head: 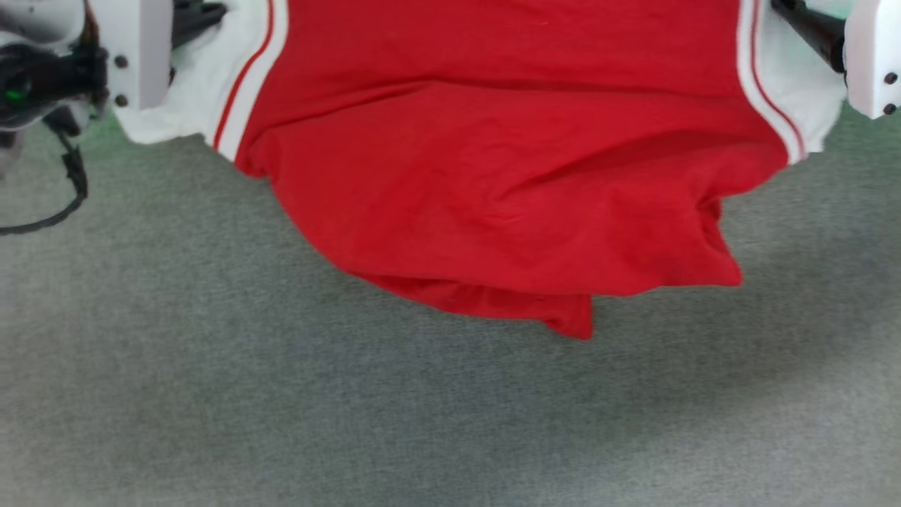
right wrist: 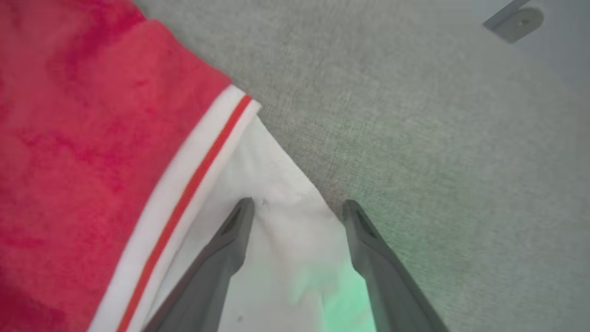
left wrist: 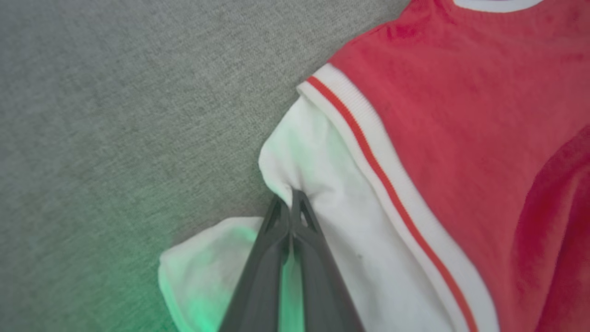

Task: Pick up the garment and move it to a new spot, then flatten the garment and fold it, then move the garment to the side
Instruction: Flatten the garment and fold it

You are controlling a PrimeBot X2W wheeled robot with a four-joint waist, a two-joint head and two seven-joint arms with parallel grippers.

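The garment [head: 493, 176] is a bright red jersey with white sleeves and red-striped trim, lying rumpled across the top of the head view on a grey cloth surface; its lower hem is folded under. My left gripper [left wrist: 290, 200] is shut, pinching a fold of the white left sleeve [left wrist: 322, 175] at its tips; in the head view its dark fingers [head: 200, 17] reach onto that sleeve. My right gripper [right wrist: 297, 207] is open, and the pointed white right sleeve [right wrist: 286, 193] lies between its fingers. Its dark fingers [head: 806, 27] show at the upper right of the head view.
Grey woven cloth [head: 352, 422] covers the whole work surface in front of the garment. A black cable [head: 70, 183] hangs by my left arm. A grey metal bracket [right wrist: 514, 20] sits at the far edge in the right wrist view.
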